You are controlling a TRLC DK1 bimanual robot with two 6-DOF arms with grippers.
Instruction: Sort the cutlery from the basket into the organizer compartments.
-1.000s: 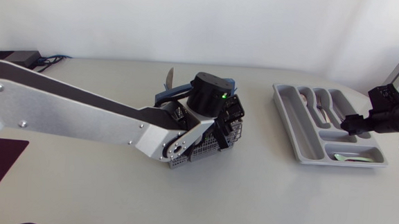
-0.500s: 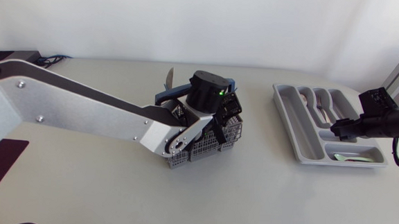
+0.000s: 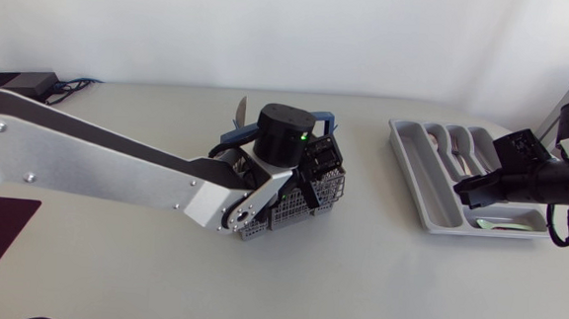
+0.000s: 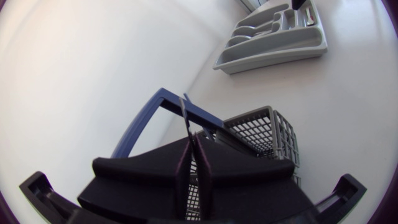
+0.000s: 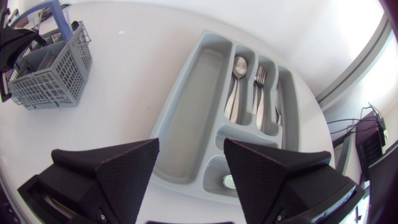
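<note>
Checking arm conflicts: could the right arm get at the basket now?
Probably not: the left gripper, shut on a utensil, blocks the basket; the right gripper is open above the organizer.

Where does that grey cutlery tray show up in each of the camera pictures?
Head view: organizer at the far right.
Left wrist view: far ahead of the left fingers, beyond the basket.
Right wrist view: just ahead of the open right fingers.
Shared landmark: the blue-handled basket.
</note>
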